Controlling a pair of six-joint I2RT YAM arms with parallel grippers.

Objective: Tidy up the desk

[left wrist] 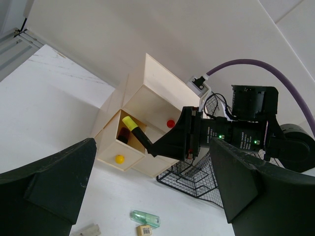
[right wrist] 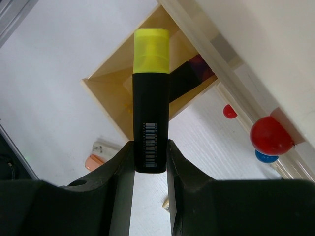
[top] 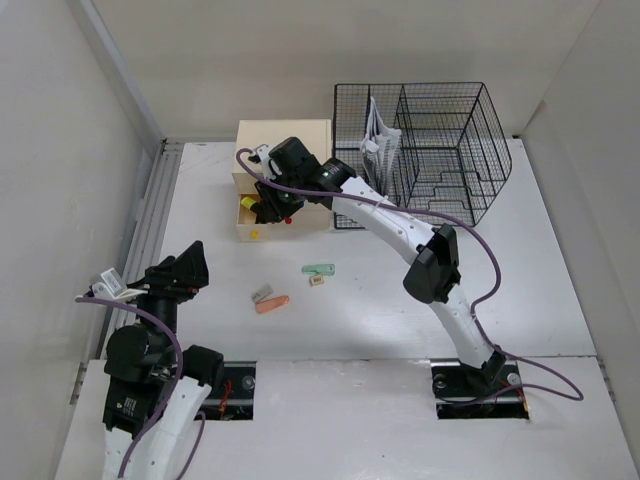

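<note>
white desk (top: 560,300) spread beneath both arms, with loose bits (top: 272,302) lying mid-table. from above, the right gripper (top: 272,208) hung over the open drawer (top: 250,228) of the wooden box (top: 285,140). the left gripper (top: 188,264) sat well apart, jaws wide and empty.

from the left wrist, the highlighter (left wrist: 134,129) was held nearly level over the drawer, beside a dark pen (left wrist: 123,137) lying inside.

from the right wrist, the fingers (right wrist: 118,187) pinched only the highlighter's tail end. so short a hold could let it pivot, and the yellow cap (right wrist: 151,49) might catch the drawer wall or the pen.
</note>
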